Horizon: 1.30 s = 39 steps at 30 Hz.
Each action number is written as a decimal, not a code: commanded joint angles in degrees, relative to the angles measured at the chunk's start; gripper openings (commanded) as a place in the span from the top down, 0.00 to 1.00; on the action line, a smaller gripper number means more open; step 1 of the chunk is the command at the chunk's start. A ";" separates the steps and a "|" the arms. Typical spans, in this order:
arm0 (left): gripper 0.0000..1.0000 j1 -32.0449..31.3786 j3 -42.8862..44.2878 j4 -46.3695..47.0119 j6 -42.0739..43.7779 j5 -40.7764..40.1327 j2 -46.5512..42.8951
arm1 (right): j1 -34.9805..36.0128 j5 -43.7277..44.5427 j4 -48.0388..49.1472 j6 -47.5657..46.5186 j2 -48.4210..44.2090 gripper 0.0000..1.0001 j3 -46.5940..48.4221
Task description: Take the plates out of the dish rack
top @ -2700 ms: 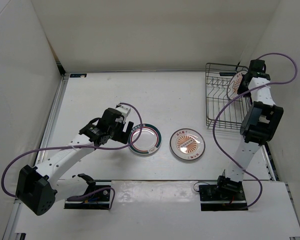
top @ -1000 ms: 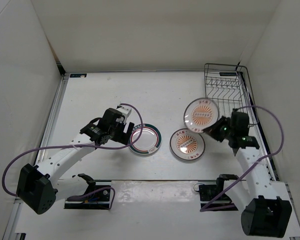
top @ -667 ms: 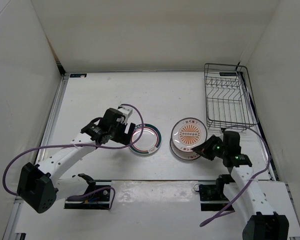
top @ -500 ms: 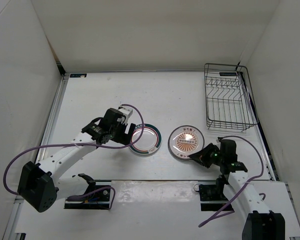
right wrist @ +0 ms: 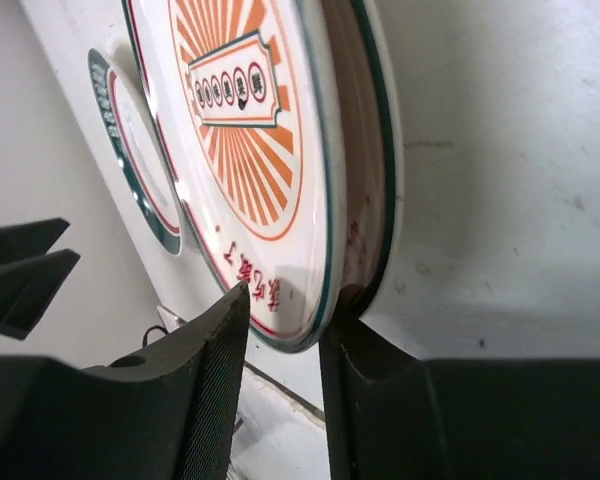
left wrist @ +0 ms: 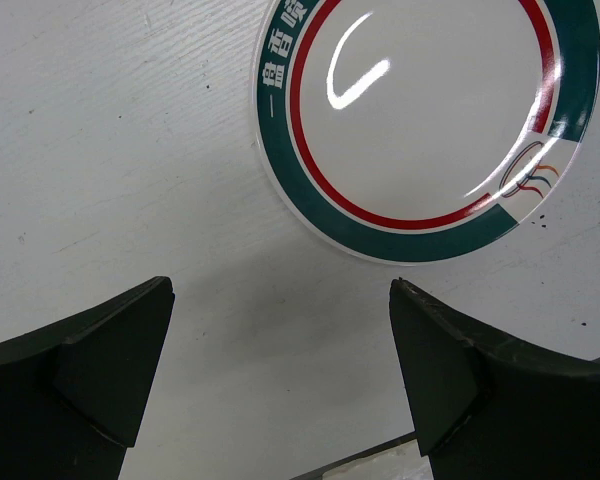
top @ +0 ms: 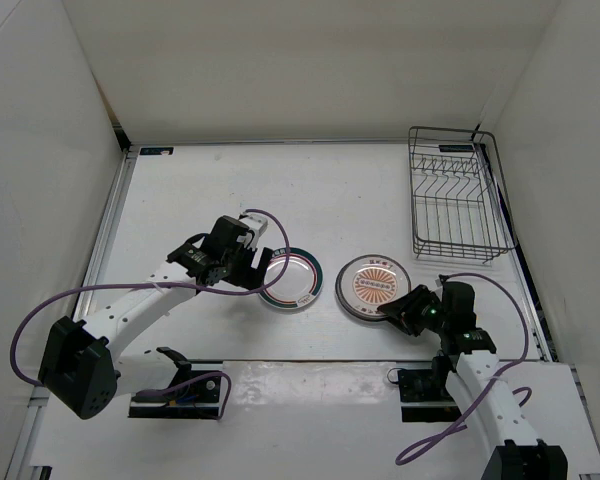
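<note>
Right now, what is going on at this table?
The right gripper is opening to let go of the near rim of the upper sunburst plate, slightly tilted over the lower sunburst plate. The left gripper hangs open just short of the green-ringed plate, which lies flat on the table. The dish rack at the far right holds no plates.

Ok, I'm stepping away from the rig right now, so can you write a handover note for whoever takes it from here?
Left end effector: open, holding nothing, beside the green-ringed plate, which lies flat on the table.
Right end effector: opening to let go of the rim of the top sunburst plate, which sits over the second sunburst plate.
Dish rack: no plates in it.
Done: all three plates out.
To do: finish releasing the top plate, then pull the right arm back.
</note>
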 commanded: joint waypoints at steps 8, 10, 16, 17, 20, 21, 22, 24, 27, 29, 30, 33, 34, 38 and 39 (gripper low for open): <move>0.00 -0.10 2.42 -0.44 0.08 -0.51 0.55 | -0.08 13.06 -24.61 -5.67 -12.53 0.57 22.19; 0.00 -0.19 2.60 -0.62 0.17 -0.51 0.90 | 0.01 12.72 -26.98 -9.98 -7.72 0.56 27.57; 0.00 -0.19 2.68 -1.15 0.43 -0.78 0.73 | 0.27 0.59 -39.63 -20.71 3.73 0.48 37.17; 0.00 -0.11 2.68 -0.97 0.43 -0.87 0.46 | 0.01 0.06 -40.17 -20.98 2.60 0.48 36.29; 0.00 -0.11 2.68 -1.32 1.05 -2.44 -0.06 | 0.01 0.15 -42.19 -21.77 -0.65 0.48 35.59; 0.00 -0.10 2.60 -1.50 1.31 -3.58 0.11 | 0.01 -0.03 -42.54 -22.03 -1.09 0.51 36.10; 0.00 -0.19 2.60 -1.41 1.49 -4.55 0.02 | -0.08 -0.38 -42.72 -22.12 -1.45 0.59 36.81; 0.00 -0.19 2.51 -1.59 2.10 -5.26 -0.24 | 0.01 -1.00 -43.77 -23.34 -0.75 0.65 38.74; 0.00 -0.10 2.25 -1.06 2.71 -6.58 -0.68 | -0.17 0.40 -50.16 -29.47 5.13 0.65 45.13; 0.00 -0.10 1.37 0.34 2.89 -6.93 -1.99 | 0.01 8.39 -56.94 -31.25 8.28 0.65 47.35; 0.00 -0.19 1.19 0.78 2.98 -7.02 -2.43 | 0.01 10.15 -59.05 -32.66 7.87 0.65 49.10; 0.00 -0.11 -1.61 3.76 3.42 -6.93 -6.30 | 0.18 19.37 -59.77 -31.09 2.52 0.62 49.64; 0.00 -0.10 -2.84 4.47 3.51 -7.02 -7.26 | 0.36 20.79 -59.95 -30.91 1.55 0.62 49.73; 0.00 -0.10 -4.17 6.76 3.33 -7.55 -14.36 | 1.06 16.59 -58.90 -31.79 1.71 0.56 46.84; 0.00 -0.10 -4.43 7.37 3.25 -7.46 -15.52 | 1.32 14.14 -58.29 -31.97 1.71 0.54 45.44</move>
